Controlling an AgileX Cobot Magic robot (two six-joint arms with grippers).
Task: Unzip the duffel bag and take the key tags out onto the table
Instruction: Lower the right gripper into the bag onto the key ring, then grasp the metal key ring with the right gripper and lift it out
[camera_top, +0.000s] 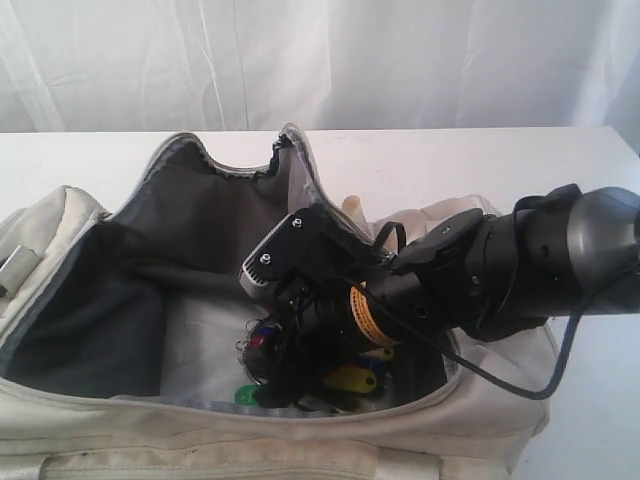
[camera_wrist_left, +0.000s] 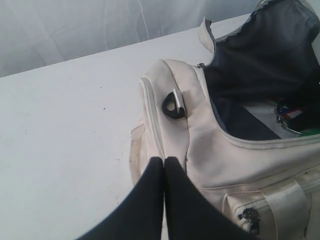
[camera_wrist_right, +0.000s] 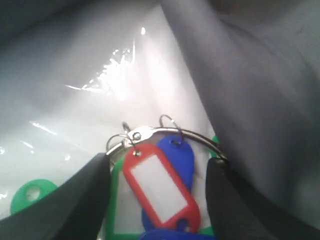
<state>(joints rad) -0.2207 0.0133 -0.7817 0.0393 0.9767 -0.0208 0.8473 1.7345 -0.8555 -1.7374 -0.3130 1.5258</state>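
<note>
Down inside the open duffel bag (camera_top: 200, 435), the right arm (camera_top: 540, 260) reaches in and hides most of the key tags (camera_top: 352, 380) from the exterior view, where only yellow, green and a bit of red and blue show. The right wrist view gives what that one lacks. Its jaws are spread on either side of a red tag (camera_wrist_right: 157, 187) lying window-up over a blue tag (camera_wrist_right: 180, 157), both hung on a metal ring (camera_wrist_right: 165, 134). Whether a jaw touches the ring is hard to tell. The red tag's long axis runs roughly along the jaws. The bag's long axis runs across the exterior view, mouth upward, on the counter (camera_top: 470, 150). Only the left wrist view shows the bag's end with its black D-ring (camera_wrist_left: 172, 106); the left jaws are pressed together, empty, beside it.
</note>
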